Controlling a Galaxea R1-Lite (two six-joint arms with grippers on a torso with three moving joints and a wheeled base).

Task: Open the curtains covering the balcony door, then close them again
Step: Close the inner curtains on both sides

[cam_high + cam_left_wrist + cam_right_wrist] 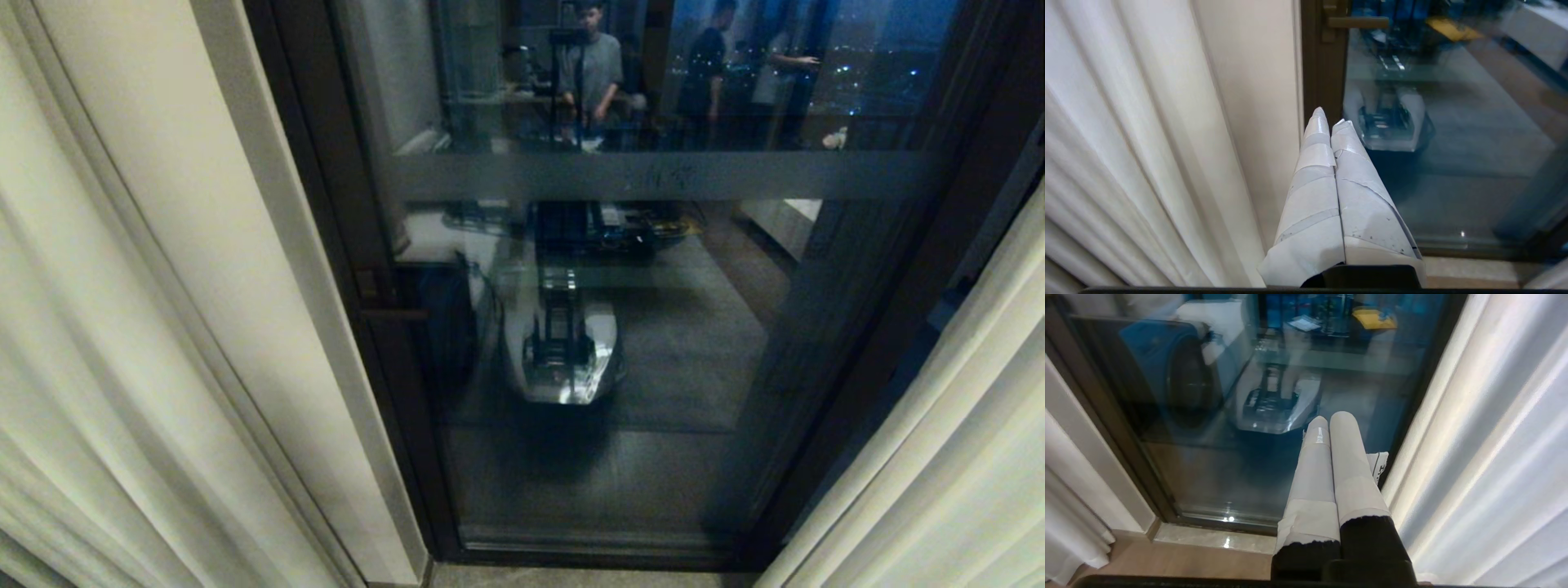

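The balcony door (653, 343), dark-framed glass with a greyish band across it, fills the middle of the head view. The cream curtains hang drawn apart: the left panel (122, 327) and the right panel (963, 425) leave the glass uncovered between them. Neither gripper shows in the head view. My left gripper (1329, 118), wrapped in white tape, is shut with nothing in it, pointing at the door frame (1323, 77) beside the left panel (1126, 143). My right gripper (1331, 418) is shut and empty, close beside the right panel (1486, 457), not touching it.
The glass reflects my own base (567, 351) and people standing in the room behind (592, 65). A door handle (1355, 21) sits on the frame. A pale stone sill (1208, 539) runs along the door's foot, with wooden floor in front.
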